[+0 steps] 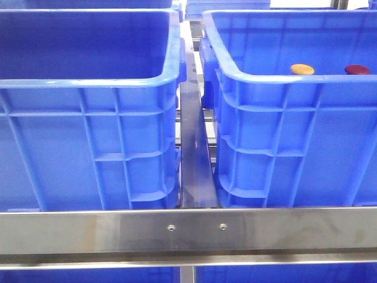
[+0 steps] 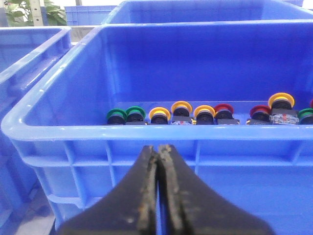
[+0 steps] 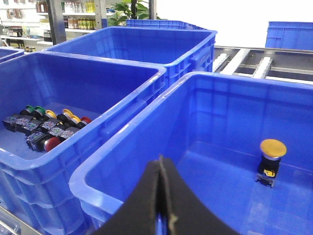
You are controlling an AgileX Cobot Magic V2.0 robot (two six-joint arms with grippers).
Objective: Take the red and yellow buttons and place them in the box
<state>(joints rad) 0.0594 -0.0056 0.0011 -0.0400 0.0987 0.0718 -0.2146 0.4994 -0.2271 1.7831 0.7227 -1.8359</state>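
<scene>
Two blue crates are sitting side by side on a metal rack. A yellow button and a red button are resting inside the right-hand box. The left gripper and the right gripper are hovering with fingers pressed together, holding nothing. The neighbouring crate is holding a row of assorted buttons.
</scene>
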